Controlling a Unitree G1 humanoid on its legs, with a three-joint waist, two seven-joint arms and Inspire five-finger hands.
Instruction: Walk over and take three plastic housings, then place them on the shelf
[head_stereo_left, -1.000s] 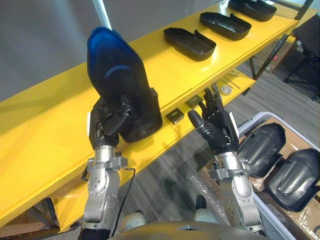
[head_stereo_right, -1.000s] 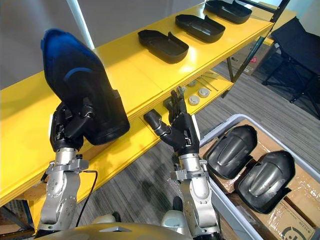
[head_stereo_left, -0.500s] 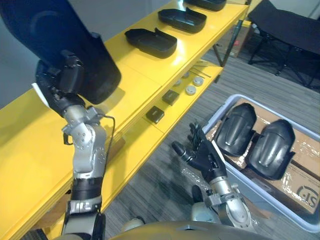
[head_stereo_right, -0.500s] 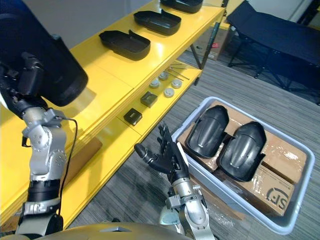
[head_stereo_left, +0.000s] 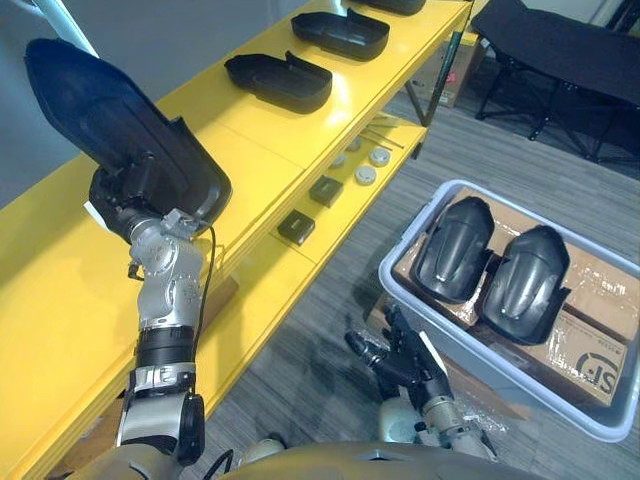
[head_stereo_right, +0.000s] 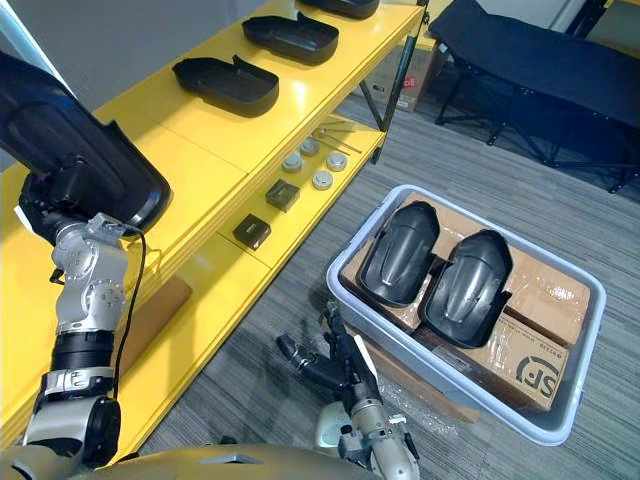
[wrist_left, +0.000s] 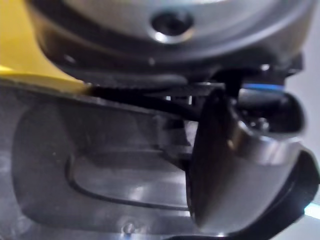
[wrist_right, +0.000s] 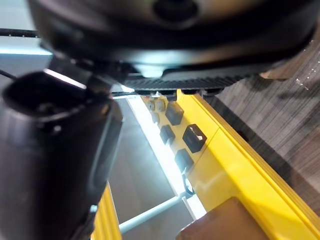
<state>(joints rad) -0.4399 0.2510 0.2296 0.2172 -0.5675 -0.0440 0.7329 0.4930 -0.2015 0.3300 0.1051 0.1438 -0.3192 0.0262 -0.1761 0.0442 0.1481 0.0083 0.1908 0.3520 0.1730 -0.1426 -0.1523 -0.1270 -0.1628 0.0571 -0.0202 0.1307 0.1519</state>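
Aloft, black plastic housing (head_stereo_left: 110, 110), tilted, clamped in the curled left hand (head_stereo_left: 118, 200) over the yellow shelf (head_stereo_left: 60, 290). Farther along its top, three shelved housings (head_stereo_left: 278, 80). Down low over grey floor (head_stereo_left: 520, 130), right hand (head_stereo_left: 400, 362), fingers slack and apart, empty. Near it, grey bin (head_stereo_left: 392, 285) with two binned housings (head_stereo_left: 455, 248).
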